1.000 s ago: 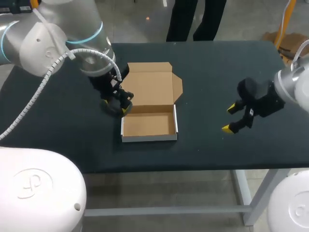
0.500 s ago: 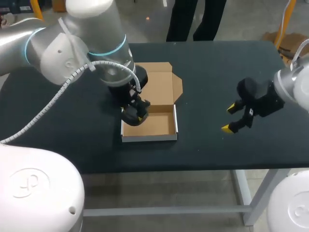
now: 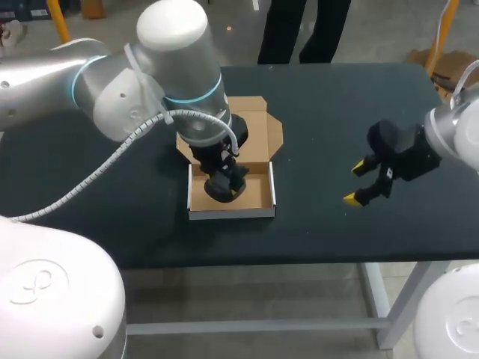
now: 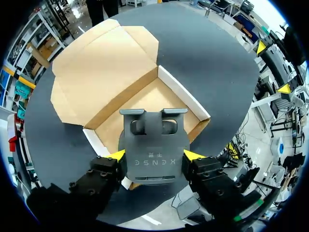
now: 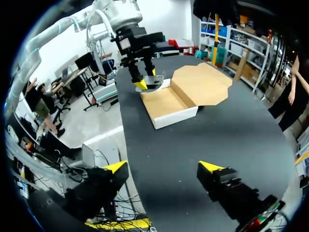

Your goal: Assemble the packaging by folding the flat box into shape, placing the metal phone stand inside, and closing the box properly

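Note:
The cardboard box (image 3: 254,196) lies open on the black table, its tray nearest me and its lid (image 3: 251,134) flat behind it. My left gripper (image 3: 224,185) hangs over the left part of the tray, shut on the grey metal phone stand (image 4: 153,145). In the left wrist view both yellow tips press the stand's sides, and the tray (image 4: 190,104) and the lid (image 4: 104,63) lie under and ahead of it. My right gripper (image 3: 362,182) is off to the box's right, open and empty. Its wrist view shows the box (image 5: 169,102) ahead, with my left gripper (image 5: 147,83) over its far end.
The black table (image 3: 337,105) reaches well beyond the box on all sides. Bare tabletop lies between the box and my right gripper (image 5: 163,168). The front edge of the table runs a little below the tray.
My left arm has swung to the right with the phone stand, from beside the box's left wall to over the tray. The right arm has kept still.

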Controlling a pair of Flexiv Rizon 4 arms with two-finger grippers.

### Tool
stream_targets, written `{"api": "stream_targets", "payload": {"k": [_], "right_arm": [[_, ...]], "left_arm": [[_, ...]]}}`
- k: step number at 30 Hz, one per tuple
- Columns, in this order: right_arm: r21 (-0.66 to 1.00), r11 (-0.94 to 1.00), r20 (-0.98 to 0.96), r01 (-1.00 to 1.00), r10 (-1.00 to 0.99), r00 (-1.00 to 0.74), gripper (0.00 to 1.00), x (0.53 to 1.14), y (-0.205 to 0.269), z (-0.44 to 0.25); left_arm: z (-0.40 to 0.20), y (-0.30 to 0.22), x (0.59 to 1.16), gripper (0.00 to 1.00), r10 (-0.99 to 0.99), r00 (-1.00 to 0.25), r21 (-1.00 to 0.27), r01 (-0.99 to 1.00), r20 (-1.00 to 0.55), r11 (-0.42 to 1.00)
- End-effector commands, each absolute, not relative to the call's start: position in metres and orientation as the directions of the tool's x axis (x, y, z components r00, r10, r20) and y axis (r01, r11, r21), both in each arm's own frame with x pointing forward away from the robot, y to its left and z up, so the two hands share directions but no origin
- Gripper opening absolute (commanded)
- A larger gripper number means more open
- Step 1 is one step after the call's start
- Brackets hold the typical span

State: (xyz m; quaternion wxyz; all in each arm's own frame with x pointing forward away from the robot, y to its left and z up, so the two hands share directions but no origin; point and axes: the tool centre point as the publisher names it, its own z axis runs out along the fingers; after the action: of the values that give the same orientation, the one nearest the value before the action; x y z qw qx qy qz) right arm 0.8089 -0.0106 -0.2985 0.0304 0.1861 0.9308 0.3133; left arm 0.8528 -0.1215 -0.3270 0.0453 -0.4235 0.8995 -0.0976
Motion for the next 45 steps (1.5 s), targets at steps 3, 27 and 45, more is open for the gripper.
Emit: {"api": "stream_targets", "payload": {"k": [3,27,45], "right_arm": [[0.598,0.732,0.062,0.325,0.362,-0.93,1.0,0.808,-0.012,-0.297],[0.598,0.732,0.062,0.325,0.362,-0.93,1.0,0.808,-0.012,-0.297],[0.598,0.732,0.062,0.325,0.362,-0.93,1.0,0.808,-0.012,-0.297]], "left_arm": [[-0.342,-0.132,0.867,0.0,-0.772,-0.636,-0.203,-0.756,0.003,0.622],[-0.372,-0.133,0.902,0.0,-0.785,-0.619,-0.172,-0.776,0.028,0.607],[-0.39,-0.128,0.907,0.0,-0.792,-0.609,-0.14,-0.789,0.043,0.598]]}}
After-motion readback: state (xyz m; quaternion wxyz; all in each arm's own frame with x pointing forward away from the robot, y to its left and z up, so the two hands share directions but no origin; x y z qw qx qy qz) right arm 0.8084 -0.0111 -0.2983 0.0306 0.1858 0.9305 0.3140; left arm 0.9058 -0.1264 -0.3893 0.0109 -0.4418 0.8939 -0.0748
